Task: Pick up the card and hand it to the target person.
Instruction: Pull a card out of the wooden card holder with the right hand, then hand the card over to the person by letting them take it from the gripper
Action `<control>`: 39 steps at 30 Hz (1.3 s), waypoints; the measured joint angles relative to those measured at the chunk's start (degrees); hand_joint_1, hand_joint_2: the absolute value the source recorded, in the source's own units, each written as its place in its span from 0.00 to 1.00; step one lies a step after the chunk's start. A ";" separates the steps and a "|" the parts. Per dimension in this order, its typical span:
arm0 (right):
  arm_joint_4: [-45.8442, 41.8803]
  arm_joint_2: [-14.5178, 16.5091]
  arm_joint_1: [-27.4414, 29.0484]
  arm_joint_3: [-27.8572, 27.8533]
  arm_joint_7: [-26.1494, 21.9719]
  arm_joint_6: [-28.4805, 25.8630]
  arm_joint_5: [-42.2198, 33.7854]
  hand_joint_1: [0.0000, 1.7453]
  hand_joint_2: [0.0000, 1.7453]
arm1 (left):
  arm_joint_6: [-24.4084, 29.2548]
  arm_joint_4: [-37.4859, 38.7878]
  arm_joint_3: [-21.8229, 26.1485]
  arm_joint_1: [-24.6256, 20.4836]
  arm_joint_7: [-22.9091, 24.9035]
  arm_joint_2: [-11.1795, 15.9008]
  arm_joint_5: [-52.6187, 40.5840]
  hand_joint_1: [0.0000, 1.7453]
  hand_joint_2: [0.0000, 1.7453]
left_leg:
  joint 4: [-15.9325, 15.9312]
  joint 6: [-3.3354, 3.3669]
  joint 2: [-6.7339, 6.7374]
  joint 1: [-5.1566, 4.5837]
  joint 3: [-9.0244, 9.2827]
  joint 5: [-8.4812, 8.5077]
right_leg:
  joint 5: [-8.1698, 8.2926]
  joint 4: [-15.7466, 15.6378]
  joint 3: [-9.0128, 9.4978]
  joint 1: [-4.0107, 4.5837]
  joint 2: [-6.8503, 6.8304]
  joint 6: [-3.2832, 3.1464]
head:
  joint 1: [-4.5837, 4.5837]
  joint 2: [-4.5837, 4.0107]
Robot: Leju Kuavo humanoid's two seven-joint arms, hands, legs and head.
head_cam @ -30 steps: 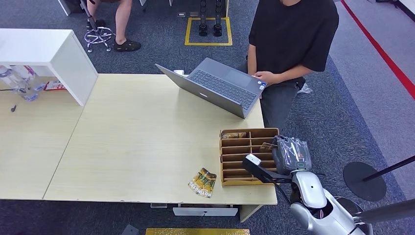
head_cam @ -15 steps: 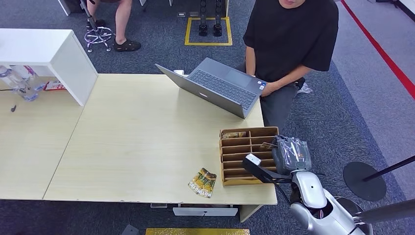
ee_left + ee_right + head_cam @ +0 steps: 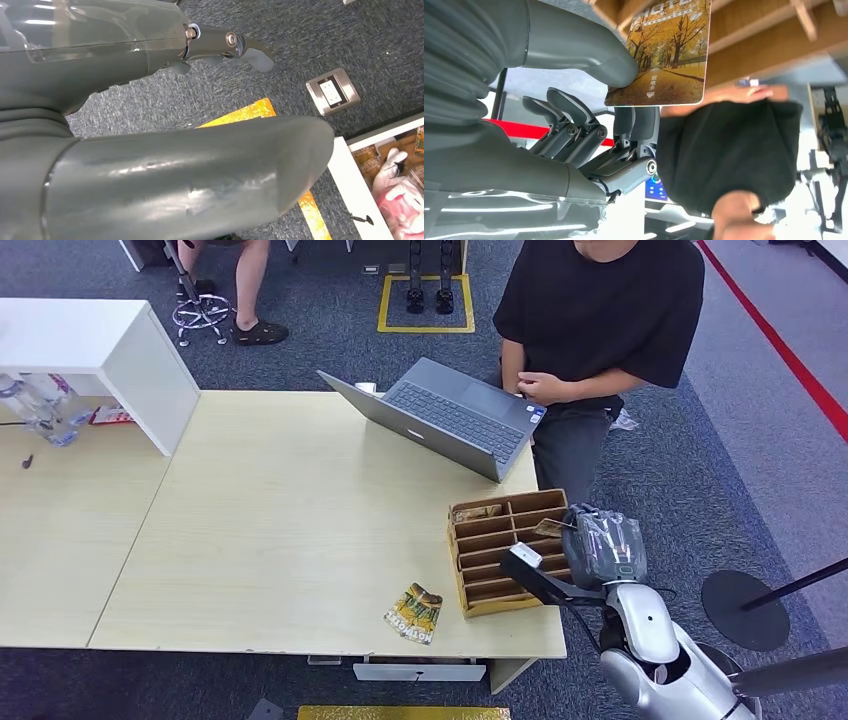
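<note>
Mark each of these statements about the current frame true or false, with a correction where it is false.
1. The right hand holds a card printed with autumn trees. True.
2. The laptop on the table is closed. False: it is open, with its keyboard showing.
3. A second card lies on the table beside the wooden organizer. True.
4. The person in the black shirt stands at the left end of the table. False: the person stands on the far side, behind the laptop.
5. The left hand holds a card. False: it hangs over the carpet, its fingers holding nothing.
</note>
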 joint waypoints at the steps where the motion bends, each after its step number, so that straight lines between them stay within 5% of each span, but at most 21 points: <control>1: -0.86 -0.15 0.01 -0.26 0.02 -0.04 -0.37 0.98 1.00 | 0.03 0.00 0.00 0.01 -0.03 0.00 0.04 0.00 0.00 | 0.00 0.00 0.00 0.00 0.00 0.00 | 0.00 0.00 0.00 0.00 0.00 0.00 | -0.01 0.00; 19: -11.44 -1.66 -0.05 -5.41 -0.86 -3.16 -10.81 0.98 1.00 | 0.50 0.00 0.02 0.30 -0.50 0.00 0.43 0.00 0.00 | 0.00 0.00 -0.01 0.00 0.00 0.00 | 0.00 0.00 0.00 0.00 0.00 0.00 | -0.01 0.00; 39: -11.70 -3.64 -4.72 -11.18 0.03 -4.84 -4.87 0.97 1.00 | -0.11 0.00 0.02 -0.75 1.01 0.00 -1.81 0.00 0.00 | 0.01 0.00 -0.01 0.00 0.00 0.00 | 0.01 0.00 0.00 0.00 0.00 0.01 | -0.01 0.00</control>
